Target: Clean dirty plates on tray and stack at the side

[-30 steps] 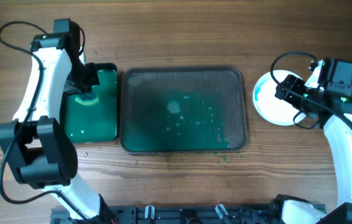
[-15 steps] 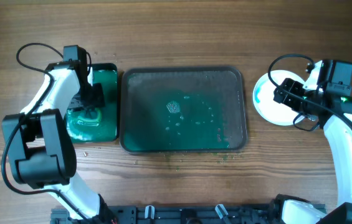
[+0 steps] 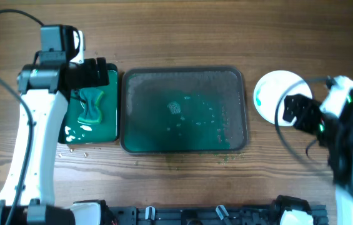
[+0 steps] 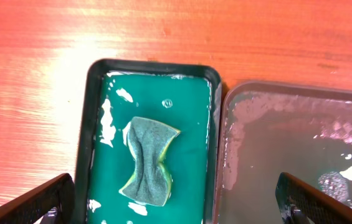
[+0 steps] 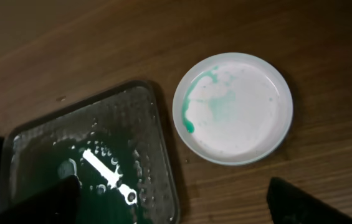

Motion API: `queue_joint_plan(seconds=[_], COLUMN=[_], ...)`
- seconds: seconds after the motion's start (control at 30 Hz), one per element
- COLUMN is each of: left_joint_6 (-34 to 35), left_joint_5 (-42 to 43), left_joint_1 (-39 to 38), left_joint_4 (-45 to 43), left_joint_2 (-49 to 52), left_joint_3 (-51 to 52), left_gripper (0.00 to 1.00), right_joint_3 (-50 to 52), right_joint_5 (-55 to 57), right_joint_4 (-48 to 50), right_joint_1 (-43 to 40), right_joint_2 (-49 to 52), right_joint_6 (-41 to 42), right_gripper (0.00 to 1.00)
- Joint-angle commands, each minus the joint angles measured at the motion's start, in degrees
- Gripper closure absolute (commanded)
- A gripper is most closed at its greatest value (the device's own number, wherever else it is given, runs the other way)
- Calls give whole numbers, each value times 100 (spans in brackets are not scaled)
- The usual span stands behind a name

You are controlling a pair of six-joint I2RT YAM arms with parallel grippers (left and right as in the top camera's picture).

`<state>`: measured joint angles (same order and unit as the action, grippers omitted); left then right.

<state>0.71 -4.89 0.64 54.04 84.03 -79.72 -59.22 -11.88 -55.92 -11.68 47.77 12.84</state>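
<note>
One white plate (image 3: 273, 97) with a green smear on its left side rests on the wood just right of the dark tray (image 3: 184, 145). In the right wrist view the plate (image 5: 235, 118) lies ahead of my right gripper (image 5: 176, 205), which is open, holds nothing and is apart from it. My left gripper (image 4: 176, 202) hangs open above the small green basin (image 4: 87, 124). A crumpled green sponge (image 4: 147, 162) lies loose in the liquid there. From overhead, the left gripper (image 3: 100, 74) is at the basin's far end and the right gripper (image 3: 285, 110) is at the plate's near right edge.
The tray (image 4: 300, 155) is wet, with green liquid, foam flecks and droplets on its floor (image 5: 88, 155). The basin (image 3: 115, 106) touches its left side. Crumbs dot the wood (image 3: 182, 159) along the tray's front edge. Cables loop over both arms.
My left gripper let go of the sponge in the basin, opened wide and drew back from it. My right gripper opened wider and the right arm rose away from the plate.
</note>
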Motion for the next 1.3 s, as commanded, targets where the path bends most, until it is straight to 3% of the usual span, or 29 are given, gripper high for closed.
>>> queue_joint_plan(seconds=[0.0,0.2,0.43,0.67,1.03,1.27], left_joint_6=[-28,-28,-28,-28,-28,-28], left_joint_5=[-55,-55,-55,-55,-55,-55], left_joint_1=[4,4,4,4,4,4], left_joint_4=[24,24,24,24,24,24], left_joint_2=[28,44,44,44,44,44], left_joint_3=[-2,0,0,0,0,0], left_gripper=[0,0,0,0,0,0], right_joint_3=[-122,-120,-105,1167,4837,5812], right_joint_5=[-374,-367,52,-291,-282,-282], right_joint_4=[-487,-907,-1346,1211,5018,5969], right_joint_1=[24,24,24,245,798,798], right_joint_2=[-1012,-2000,-2098,-2743,-4511,-4758], right_joint_6=[-55,85,63,-1128,-911,-662], right_gripper=[0,0,0,0,0,0])
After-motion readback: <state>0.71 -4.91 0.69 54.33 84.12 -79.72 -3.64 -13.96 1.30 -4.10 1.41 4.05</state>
